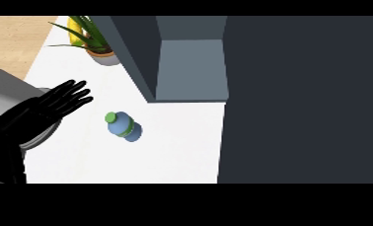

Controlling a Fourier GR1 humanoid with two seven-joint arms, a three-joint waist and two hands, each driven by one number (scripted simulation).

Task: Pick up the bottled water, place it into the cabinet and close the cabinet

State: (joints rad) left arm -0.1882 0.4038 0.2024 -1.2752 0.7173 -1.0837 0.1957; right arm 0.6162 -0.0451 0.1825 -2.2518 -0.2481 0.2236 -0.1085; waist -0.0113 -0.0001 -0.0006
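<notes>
A small blue water bottle (122,126) with a green cap stands on the white counter (175,151), a little left of the middle. My left hand (62,99) shows at the left edge, open with straight spread fingers, apart from the bottle and up-left of it. The dark grey cabinet (189,67) stands behind the bottle with its inside open to view. Its large dark door (299,101) is swung out and fills the right side of the view. My right hand shows nowhere.
A potted plant (94,42) with green and yellow leaves stands at the back left of the counter, next to the cabinet's left wall. A grey round object (22,92) lies partly under my left forearm at the left edge.
</notes>
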